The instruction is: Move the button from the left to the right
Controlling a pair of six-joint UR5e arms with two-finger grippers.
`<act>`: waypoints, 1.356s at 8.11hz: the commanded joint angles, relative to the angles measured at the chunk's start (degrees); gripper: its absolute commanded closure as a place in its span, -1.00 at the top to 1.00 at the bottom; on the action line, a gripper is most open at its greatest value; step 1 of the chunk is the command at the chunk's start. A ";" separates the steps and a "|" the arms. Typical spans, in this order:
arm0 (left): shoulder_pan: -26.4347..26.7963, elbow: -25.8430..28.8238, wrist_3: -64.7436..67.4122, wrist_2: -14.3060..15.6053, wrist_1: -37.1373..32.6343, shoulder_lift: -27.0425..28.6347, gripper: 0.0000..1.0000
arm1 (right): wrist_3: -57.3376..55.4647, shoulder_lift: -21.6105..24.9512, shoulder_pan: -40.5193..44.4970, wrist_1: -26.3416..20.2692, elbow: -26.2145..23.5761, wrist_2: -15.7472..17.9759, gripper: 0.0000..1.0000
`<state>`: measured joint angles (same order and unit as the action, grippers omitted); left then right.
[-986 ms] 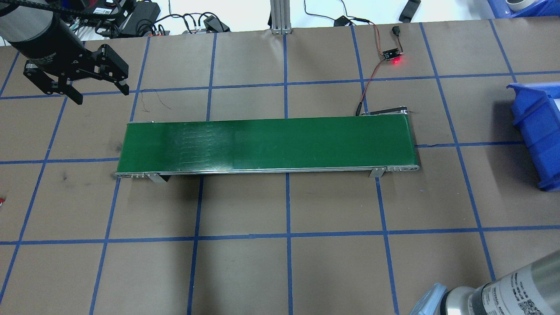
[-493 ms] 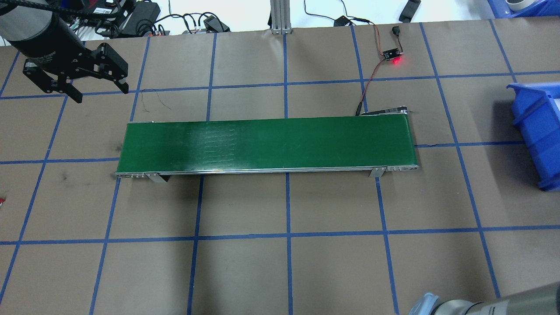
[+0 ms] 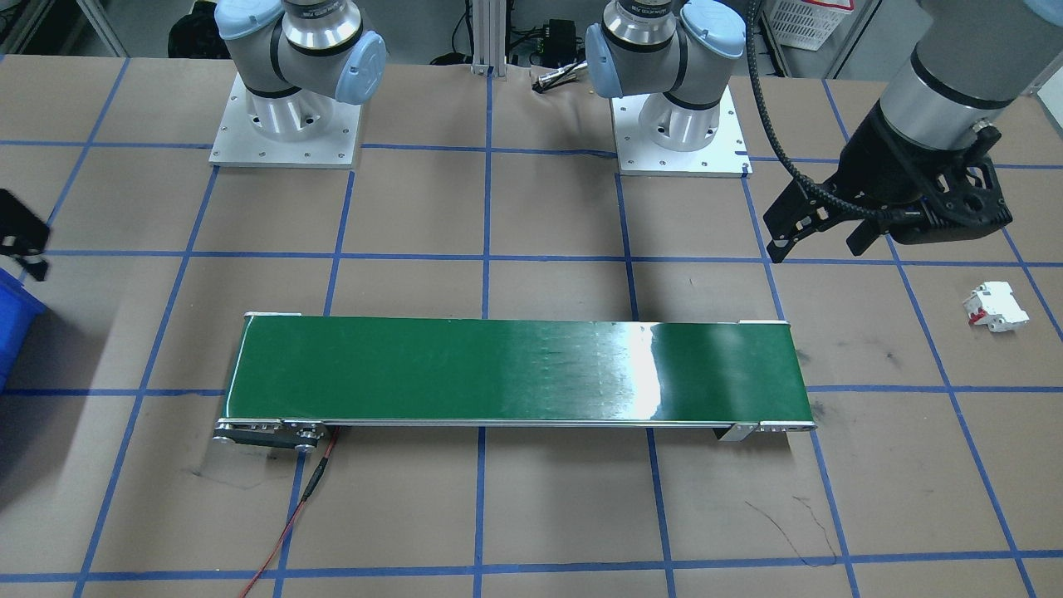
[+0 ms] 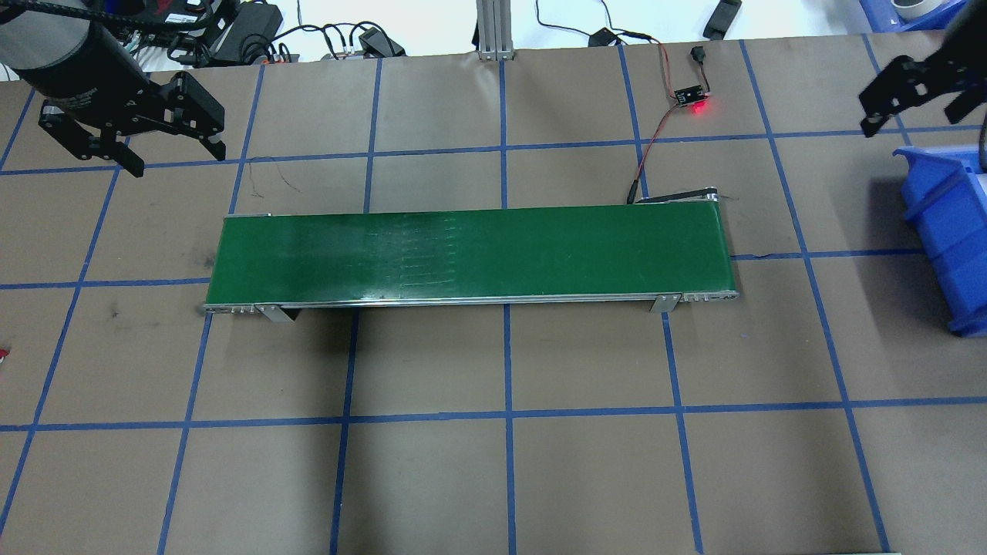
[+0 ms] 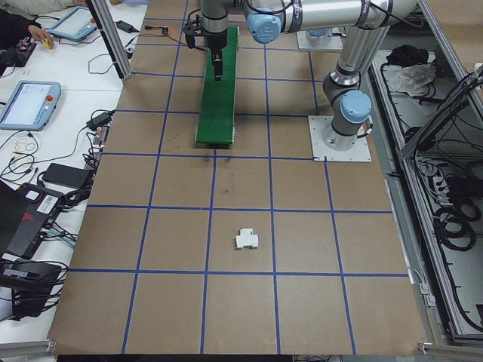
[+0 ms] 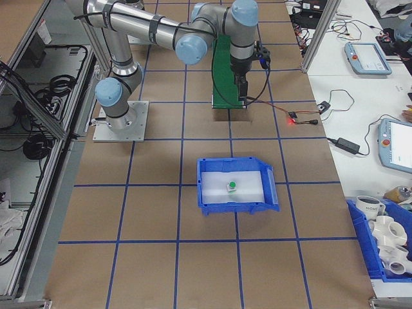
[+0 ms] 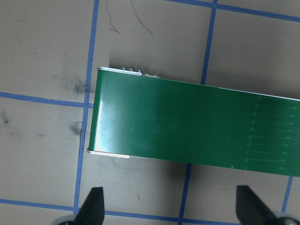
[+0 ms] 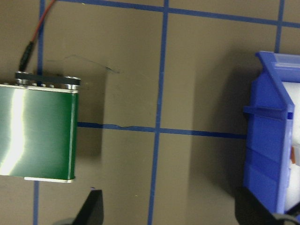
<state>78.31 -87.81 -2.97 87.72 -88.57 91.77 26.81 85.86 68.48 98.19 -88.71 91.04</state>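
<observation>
The button [image 6: 232,185] lies inside the blue bin [image 6: 207,201], in the lower centre of the exterior right view, green cap up on the bin's white floor. This is the robot's right end of the table, so the transfer appears complete.

The green conveyor belt [image 4: 470,253] spans the middle of the overhead view and carries nothing. It bridges the two arms' work areas, presumably so that a part set down at one end travels to the other.

The left gripper [image 4: 173,154] hangs at the upper left of the overhead view, beyond the belt's left end. Its fingers are spread apart and hold nothing.

The right gripper [image 4: 914,108] hangs at the upper right of the same view, just beside the bin's far corner. Its wrist view shows both fingertips wide apart with nothing between them, consistent with a part already released.

A white breaker [image 3: 995,306] with red parts sits on the table at the right of the front-facing view, untouched.
</observation>
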 commanded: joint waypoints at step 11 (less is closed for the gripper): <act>1.05 -0.09 0.60 -0.18 0.07 -1.24 1.00 | -30.06 2.47 26.62 -0.72 -0.33 0.45 1.00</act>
<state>79.03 -87.93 -2.34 87.72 -88.42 90.45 -3.28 88.51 95.08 97.51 -88.98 91.53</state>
